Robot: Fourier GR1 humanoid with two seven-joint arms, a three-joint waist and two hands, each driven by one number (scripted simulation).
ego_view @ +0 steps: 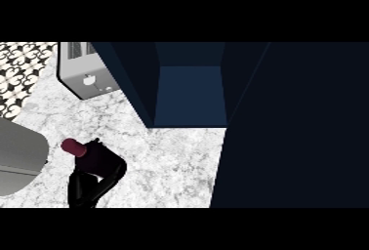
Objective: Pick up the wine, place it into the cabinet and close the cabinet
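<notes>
The wine bottle (pixel 92 155), dark with a maroon cap, leans over the marble counter (pixel 173 161) at the lower left, its cap pointing up and to the left. My left hand (pixel 95 188) comes in from the lower edge and curls round the bottle's lower part, hiding its base. The dark blue cabinet (pixel 191 93) stands open at the top middle, well to the right of and beyond the bottle, with nothing visible inside. Its open door (pixel 302 127) fills the right side of the view. My right hand does not show.
A silver toaster (pixel 85 73) stands at the back left, close to the cabinet's left wall. A large grey rounded object (pixel 18 158) sits at the left edge, next to the bottle. Patterned tiles (pixel 22 63) cover the far left corner.
</notes>
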